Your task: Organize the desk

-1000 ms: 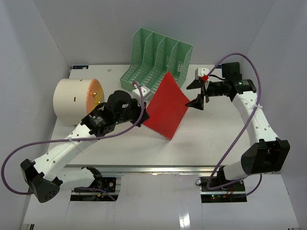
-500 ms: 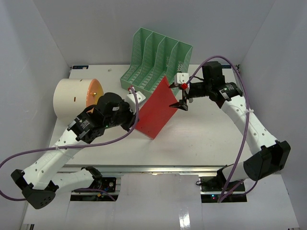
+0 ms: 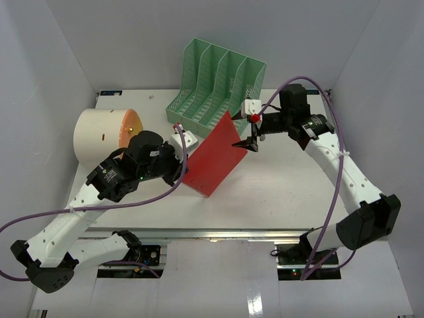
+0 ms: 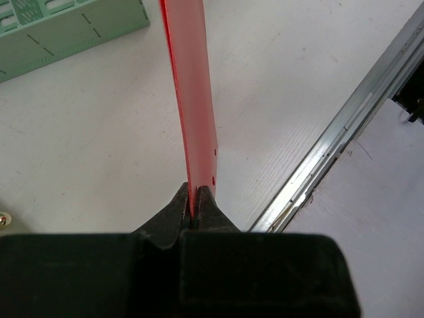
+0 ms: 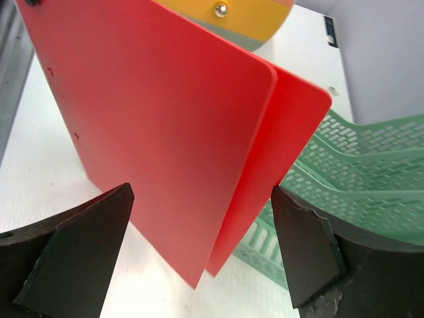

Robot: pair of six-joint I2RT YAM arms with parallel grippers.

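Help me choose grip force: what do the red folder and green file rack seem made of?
The thin red flat folder: probably plastic sheet, smooth satin; uniform colour, rounded corners. The green four-bay file rack: seemingly rigid moulded plastic, matte; slotted walls.

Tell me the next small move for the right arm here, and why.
Probably close the right gripper on the free edge of the red folder. Its open jaws straddle that edge, while the left gripper, shut on the other end, holds the folder upright just in front of the green file rack. A second grip should steady it for guiding into a slot.
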